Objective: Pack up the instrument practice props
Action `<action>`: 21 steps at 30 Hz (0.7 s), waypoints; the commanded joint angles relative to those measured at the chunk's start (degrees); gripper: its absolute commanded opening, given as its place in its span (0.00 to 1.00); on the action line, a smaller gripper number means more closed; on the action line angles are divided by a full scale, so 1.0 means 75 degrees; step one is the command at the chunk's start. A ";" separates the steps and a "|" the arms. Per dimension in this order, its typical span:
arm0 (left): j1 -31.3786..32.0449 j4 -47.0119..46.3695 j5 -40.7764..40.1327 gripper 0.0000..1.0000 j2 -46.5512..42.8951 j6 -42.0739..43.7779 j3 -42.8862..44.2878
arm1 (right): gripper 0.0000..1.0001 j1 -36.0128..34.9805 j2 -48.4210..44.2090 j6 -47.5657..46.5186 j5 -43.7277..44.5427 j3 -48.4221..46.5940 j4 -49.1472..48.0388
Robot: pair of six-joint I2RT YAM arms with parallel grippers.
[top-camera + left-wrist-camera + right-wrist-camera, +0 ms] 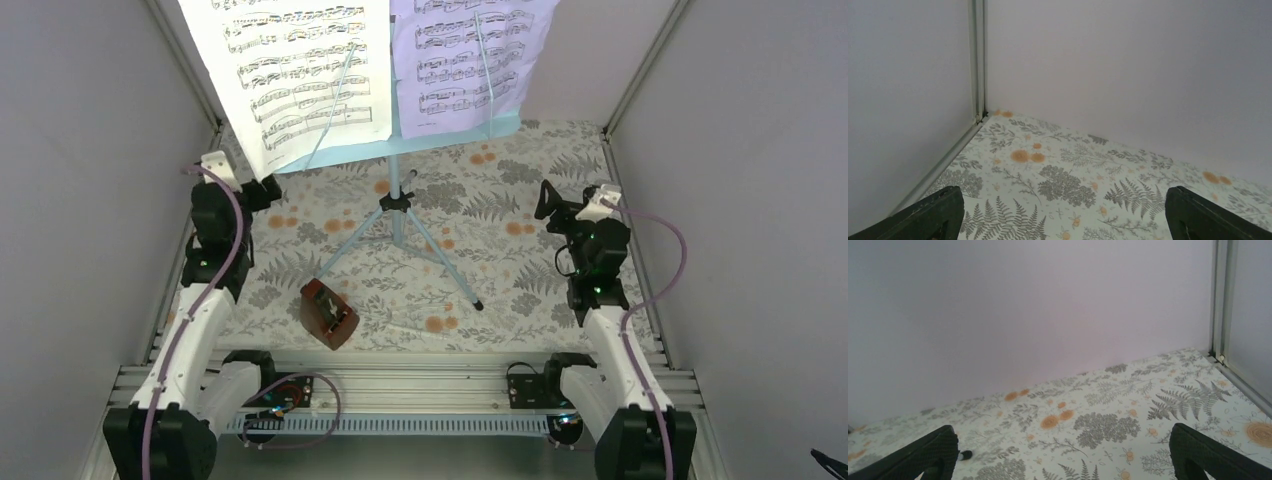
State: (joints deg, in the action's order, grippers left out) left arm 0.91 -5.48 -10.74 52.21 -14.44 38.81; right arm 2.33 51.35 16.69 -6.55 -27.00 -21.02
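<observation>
A light-blue tripod music stand (397, 205) stands at the middle back of the table. Its desk (455, 132) holds a white sheet-music page (290, 70) on the left and a lavender page (470, 55) on the right. A small reddish-brown pyramid metronome (328, 313) sits on the mat in front of the stand's left leg. My left gripper (260, 190) is open and empty at the left, under the white page's corner; in its wrist view (1063, 220) it faces the back-left corner. My right gripper (548, 200) is open and empty at the right, facing the back wall in its wrist view (1063, 460).
A fern-and-flower patterned mat (500, 260) covers the table. Grey walls (90, 150) close in the left, right and back sides. One black-tipped stand foot (965, 455) shows by my right gripper's left finger. A metal rail (420, 390) runs along the near edge.
</observation>
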 commanded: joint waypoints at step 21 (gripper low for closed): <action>-0.0246 0.2299 0.0908 1.00 -0.0464 0.1000 0.1109 | 0.92 -0.3671 0.0872 -0.0046 -0.1225 -0.1637 0.2075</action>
State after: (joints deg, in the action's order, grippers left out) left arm -0.25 15.49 -3.07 50.13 -7.11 49.30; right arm -18.74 55.64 18.33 -14.83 -37.41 -6.37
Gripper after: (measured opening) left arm 1.000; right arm 0.946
